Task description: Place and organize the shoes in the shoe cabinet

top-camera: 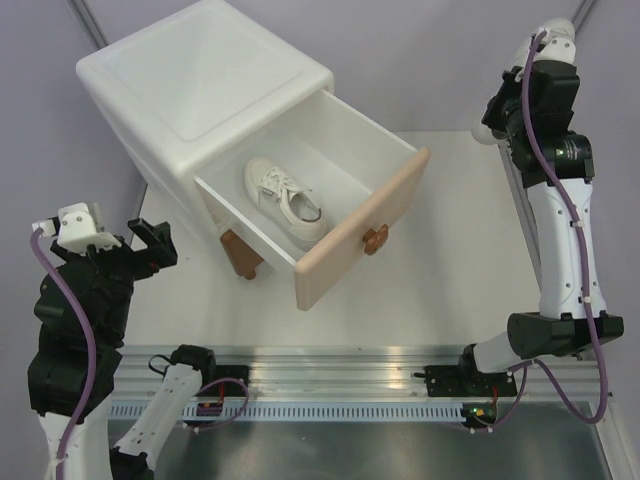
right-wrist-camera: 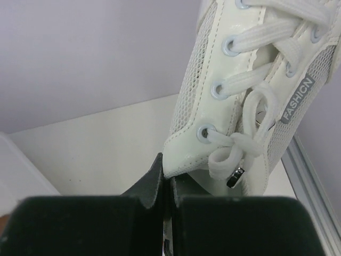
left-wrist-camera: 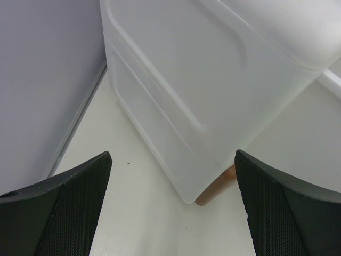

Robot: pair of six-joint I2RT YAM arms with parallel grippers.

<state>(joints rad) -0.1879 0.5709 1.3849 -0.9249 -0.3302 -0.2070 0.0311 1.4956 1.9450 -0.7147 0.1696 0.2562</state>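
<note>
The white shoe cabinet (top-camera: 205, 80) stands at the back left with its upper drawer (top-camera: 365, 215) pulled out toward the table's middle. One white lace-up shoe (top-camera: 285, 200) lies inside the drawer. My right gripper (right-wrist-camera: 166, 172) is shut on the collar edge of a second white shoe (right-wrist-camera: 213, 106), which hangs in front of the right wrist camera; the right arm (top-camera: 545, 110) is raised at the far right. My left gripper (top-camera: 150, 245) is open and holds nothing, left of the cabinet. In the left wrist view the cabinet's side (left-wrist-camera: 213, 80) shows between the spread fingers (left-wrist-camera: 64, 208).
The drawer's beige front carries a small brown knob (top-camera: 375, 238). A brown cabinet foot (top-camera: 243, 255) shows under the drawer, and the left wrist camera sees a foot (left-wrist-camera: 216, 186) too. A grey wall (left-wrist-camera: 42, 80) runs close along the left. The metal base rail (top-camera: 330, 370) crosses the near edge.
</note>
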